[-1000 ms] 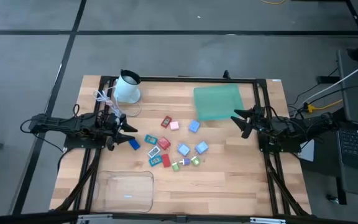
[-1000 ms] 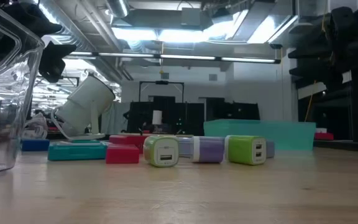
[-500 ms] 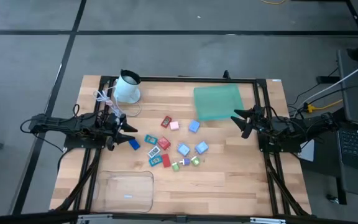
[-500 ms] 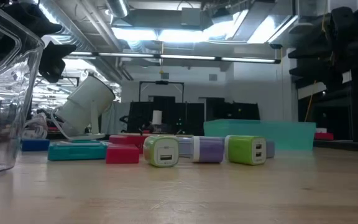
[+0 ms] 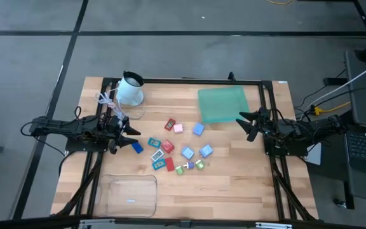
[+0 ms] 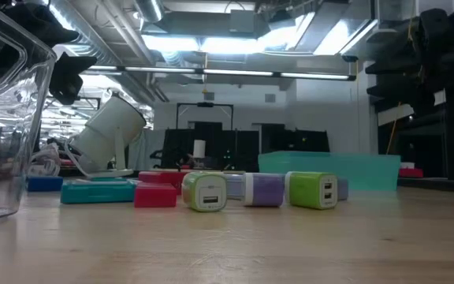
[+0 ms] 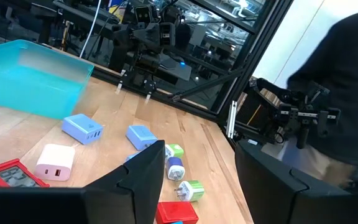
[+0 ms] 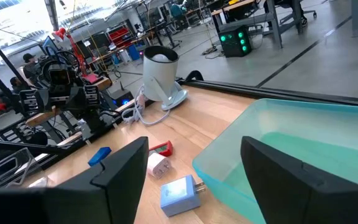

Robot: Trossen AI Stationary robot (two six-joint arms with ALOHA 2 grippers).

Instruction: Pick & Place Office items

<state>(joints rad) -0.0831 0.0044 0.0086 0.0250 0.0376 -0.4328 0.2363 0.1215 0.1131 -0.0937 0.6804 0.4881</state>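
The office items (image 5: pixel 176 147) are small blocky pieces in red, pink, blue, teal and green, lying loose on the wooden table's middle. The low view shows two green ones (image 6: pixel 205 192) and a purple one (image 6: pixel 262 189) closest to the camera. My left gripper (image 5: pixel 131 135) hovers open at the table's left side, level and pointing at the pieces (image 7: pixel 82 127); the nearest, a dark blue one (image 5: pixel 137 147), lies just in front of it. At the right side my right gripper (image 5: pixel 244 124) hovers open, also level, beside the teal tray's near corner. Neither holds anything.
A shallow teal tray (image 5: pixel 222 105) sits at the far right. A white lamp (image 5: pixel 131 90) and a white coiled cord (image 5: pixel 107 100) are at the far left. A clear plastic container (image 5: pixel 132 194) stands at the near left. Bare wood lies near the front edge.
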